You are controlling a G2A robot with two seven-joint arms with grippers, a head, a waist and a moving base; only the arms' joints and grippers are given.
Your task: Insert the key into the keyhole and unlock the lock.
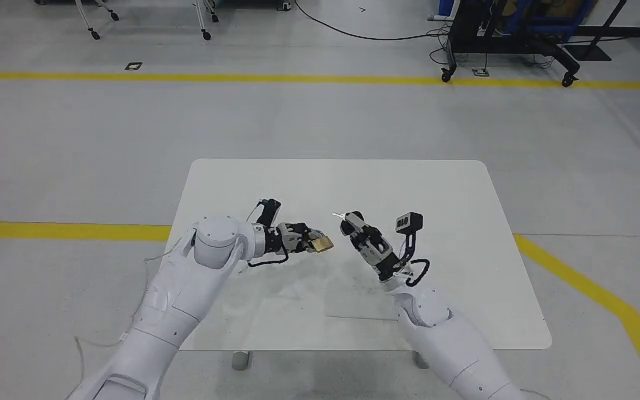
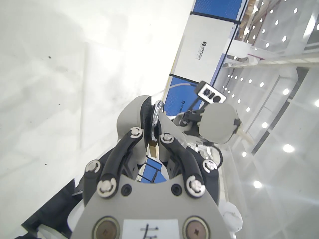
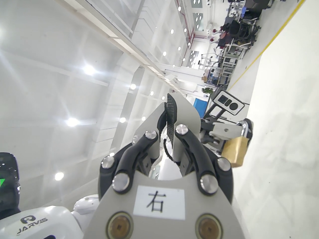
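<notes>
While left tool (image 2: 152, 118) clamps boxy brass lock (image 3: 234, 151), right tool (image 3: 169, 118) pinches slim key (image 2: 246, 137).

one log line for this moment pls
left end effector shut on padlock, above table | right end effector shut on key | key apart from padlock, not yet inserted

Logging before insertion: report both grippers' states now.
Left gripper: shut on the brass padlock with silver shackle.
Right gripper: shut on the thin silver key.
</notes>
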